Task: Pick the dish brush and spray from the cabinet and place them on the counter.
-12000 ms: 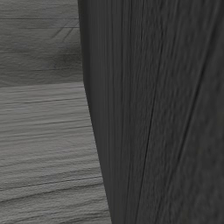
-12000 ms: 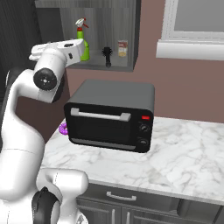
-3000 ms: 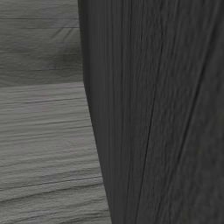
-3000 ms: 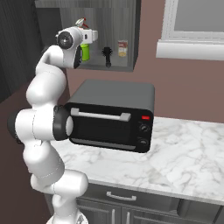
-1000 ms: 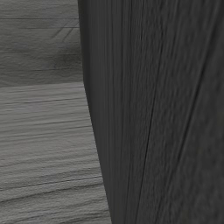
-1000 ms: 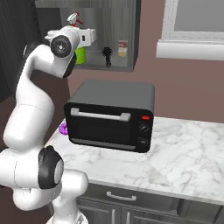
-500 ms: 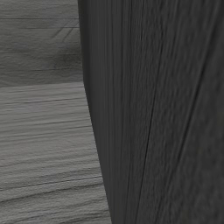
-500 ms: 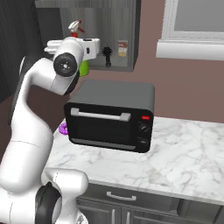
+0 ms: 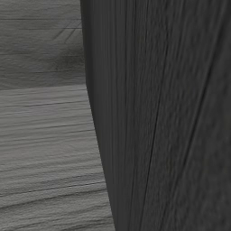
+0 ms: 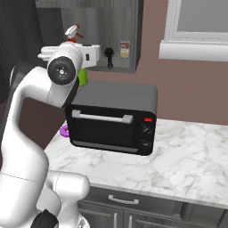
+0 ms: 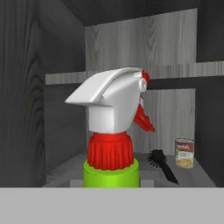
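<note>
marble tabletop (image 10: 187,164) with a black oven (image 10: 113,118) under the open cabinet (image 10: 129,35) | i see the spray (image 11: 114,131) close up at the cabinet mouth, green body, white head, at my hand | brush (image 11: 162,164) lying on the shelf beside a can (image 11: 184,153) | fingers hidden; can't tell if they grip the spray

Spray bottle (image 11: 112,135): upright, green body, red ribbed collar, white head, red trigger + nozzle tip facing 3 o'clock in hand view. In right base view its white/red head (image 10: 73,32) pokes up above the arm at approx 11 o'clock, green body low behind it, at the cabinet front.

Dish brush (image 11: 162,164): black, lying on cabinet shelf floor, bristle head toward 10 o'clock, handle to 4 o'clock. In right base view (image 10: 109,56) it looks upright, dark.
</note>
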Controlling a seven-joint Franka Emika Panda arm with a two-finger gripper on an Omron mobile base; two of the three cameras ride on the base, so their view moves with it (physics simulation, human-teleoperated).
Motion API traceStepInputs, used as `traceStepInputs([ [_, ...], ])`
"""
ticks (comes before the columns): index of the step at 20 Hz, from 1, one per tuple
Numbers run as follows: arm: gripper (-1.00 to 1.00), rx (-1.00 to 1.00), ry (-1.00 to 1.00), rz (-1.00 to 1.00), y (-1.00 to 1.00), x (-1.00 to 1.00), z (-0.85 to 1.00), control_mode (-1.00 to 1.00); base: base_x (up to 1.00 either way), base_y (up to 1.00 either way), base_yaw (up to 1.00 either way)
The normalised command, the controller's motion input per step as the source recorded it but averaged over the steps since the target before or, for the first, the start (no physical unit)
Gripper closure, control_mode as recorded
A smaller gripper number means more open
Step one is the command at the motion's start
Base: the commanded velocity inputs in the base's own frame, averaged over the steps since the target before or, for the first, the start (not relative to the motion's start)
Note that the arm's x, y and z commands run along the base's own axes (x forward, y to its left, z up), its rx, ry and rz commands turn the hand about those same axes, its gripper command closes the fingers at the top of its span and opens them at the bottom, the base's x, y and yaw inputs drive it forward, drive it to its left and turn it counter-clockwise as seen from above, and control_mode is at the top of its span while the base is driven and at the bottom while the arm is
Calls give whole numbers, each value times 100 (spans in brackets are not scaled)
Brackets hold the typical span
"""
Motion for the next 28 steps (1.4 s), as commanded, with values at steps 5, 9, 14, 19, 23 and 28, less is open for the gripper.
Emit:
traceStepInputs([
  [5,100,0,0,6,0,-50,-7,-100,0,0,0],
  [9,100,1,-1,5,1,-30,-24,-100,0,0,0],
  [14,100,-1,0,1,0,-29,-26,-100,0,0,0],
  [19,100,-7,1,0,0,-42,-39,-100,0,0,0],
  [23,100,-5,3,0,0,-33,-32,-100,0,0,0],
  [28,100,0,2,0,0,-10,-34,-100,0,0,0],
])
